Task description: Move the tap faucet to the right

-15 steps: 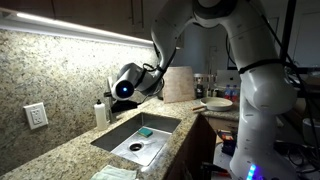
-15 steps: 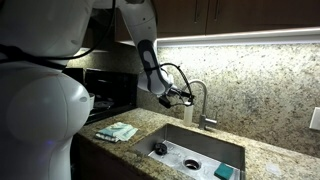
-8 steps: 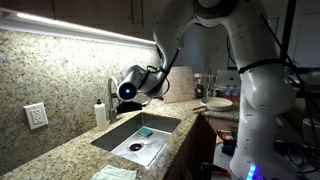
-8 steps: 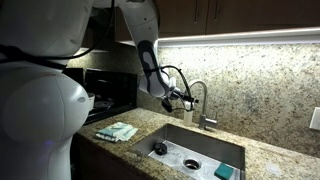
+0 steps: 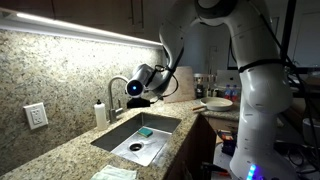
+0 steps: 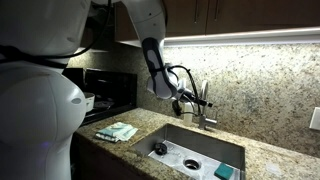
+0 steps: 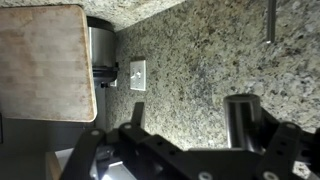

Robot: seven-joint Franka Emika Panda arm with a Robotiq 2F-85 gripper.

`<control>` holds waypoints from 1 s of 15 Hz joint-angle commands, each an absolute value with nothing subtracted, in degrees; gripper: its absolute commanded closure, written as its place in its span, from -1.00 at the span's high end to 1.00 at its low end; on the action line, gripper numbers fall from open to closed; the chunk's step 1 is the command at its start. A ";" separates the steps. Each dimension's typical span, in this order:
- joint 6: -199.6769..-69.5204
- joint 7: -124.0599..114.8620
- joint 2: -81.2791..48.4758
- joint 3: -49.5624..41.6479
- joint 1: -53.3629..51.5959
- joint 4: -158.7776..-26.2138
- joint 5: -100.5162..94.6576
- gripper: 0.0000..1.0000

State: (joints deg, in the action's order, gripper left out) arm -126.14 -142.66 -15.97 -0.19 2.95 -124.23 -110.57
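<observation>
The tap faucet (image 5: 114, 112) is a slim silver gooseneck that stands behind the sink (image 5: 118, 138), next to the white soap bottle (image 5: 100, 112). It also shows in an exterior view (image 6: 205, 100). My gripper (image 5: 138, 90) is at the spout's end, over the sink's back edge. In the wrist view a shiny metal tube of the tap (image 7: 243, 122) stands between my spread fingers (image 7: 215, 125), close to one finger. The fingers are open and not clamped on it.
A granite wall lies close behind the tap. A wooden cutting board (image 5: 178, 85) leans beside the sink, with a white pan (image 5: 218, 102) beyond it. A teal sponge (image 5: 146, 131) lies in the sink. A cloth (image 6: 117, 131) lies on the counter. A light switch (image 7: 137, 73) shows in the wrist view.
My gripper has moved along the back of the sink toward the cutting board. The tap's spout has swung with it and now stands more end-on over the sink.
</observation>
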 commanded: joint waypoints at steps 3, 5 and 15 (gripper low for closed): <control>-126.18 -142.39 -13.25 -1.70 5.49 -125.56 -109.10 1.00; -126.90 -142.20 -13.48 -2.04 5.87 -125.15 -108.83 1.00; -148.54 -130.47 -10.94 -1.56 6.63 -132.64 -106.69 1.00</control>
